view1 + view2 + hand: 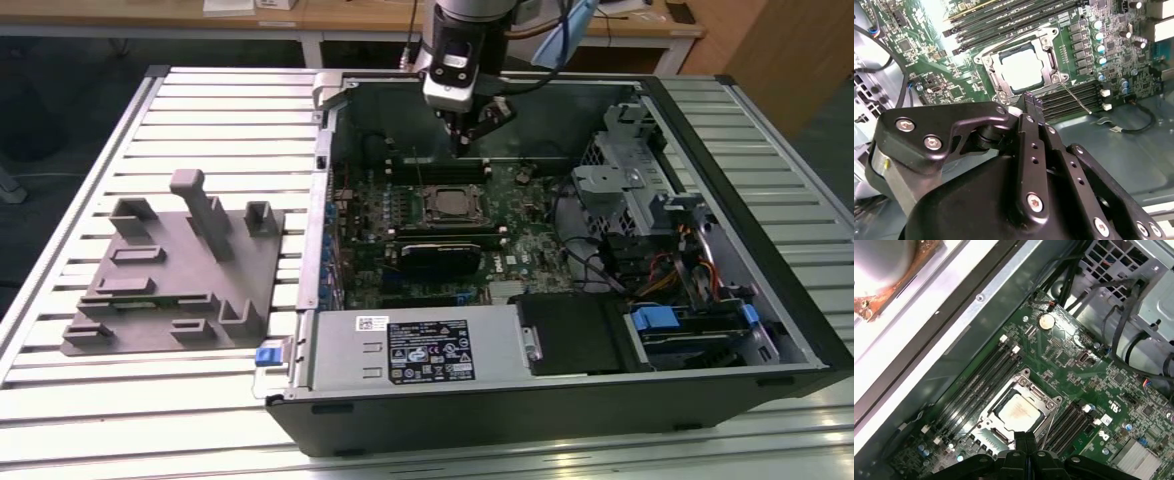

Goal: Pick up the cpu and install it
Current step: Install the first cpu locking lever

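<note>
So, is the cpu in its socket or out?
In: the cpu lies flat inside the socket frame in both wrist views; the shut jaws hold nothing.

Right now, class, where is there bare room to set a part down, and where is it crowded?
Bare: the slatted table beyond the grey tray, and its strip at the exterior view's right of the computer case. Crowded: the motherboard around the cpu, and the cabled drive bays.

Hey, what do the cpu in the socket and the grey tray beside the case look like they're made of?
The cpu: its top looks like metal, pale silver with a soft sheen that catches the light. The tray: probably plastic, matte grey, even in colour, with no glints on its blocks.
</note>
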Robot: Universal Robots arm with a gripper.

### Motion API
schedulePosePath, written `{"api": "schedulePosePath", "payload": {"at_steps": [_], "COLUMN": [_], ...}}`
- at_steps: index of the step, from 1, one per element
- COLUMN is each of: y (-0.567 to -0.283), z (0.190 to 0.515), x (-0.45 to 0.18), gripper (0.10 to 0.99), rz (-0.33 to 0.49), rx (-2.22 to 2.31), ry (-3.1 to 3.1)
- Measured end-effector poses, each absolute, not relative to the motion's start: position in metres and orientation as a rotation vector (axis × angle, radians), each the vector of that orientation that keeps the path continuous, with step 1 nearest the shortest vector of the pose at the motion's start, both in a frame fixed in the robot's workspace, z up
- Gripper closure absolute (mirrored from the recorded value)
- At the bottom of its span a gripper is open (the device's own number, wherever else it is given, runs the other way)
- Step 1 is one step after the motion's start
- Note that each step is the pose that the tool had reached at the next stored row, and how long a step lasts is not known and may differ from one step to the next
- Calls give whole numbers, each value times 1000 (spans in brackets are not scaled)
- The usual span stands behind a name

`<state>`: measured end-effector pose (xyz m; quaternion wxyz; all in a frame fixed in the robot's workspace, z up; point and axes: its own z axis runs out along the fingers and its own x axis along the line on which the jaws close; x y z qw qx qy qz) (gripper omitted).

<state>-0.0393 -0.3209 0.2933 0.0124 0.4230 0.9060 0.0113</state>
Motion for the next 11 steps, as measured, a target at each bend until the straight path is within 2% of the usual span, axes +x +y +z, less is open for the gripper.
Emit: {"api": "schedulePosePath", "payload": {"at_steps": [11], "y": [-321], "z": [293], "x": [-39], "gripper": [980], "rz": [37], "rx": [1188], "ry": [2882]}}
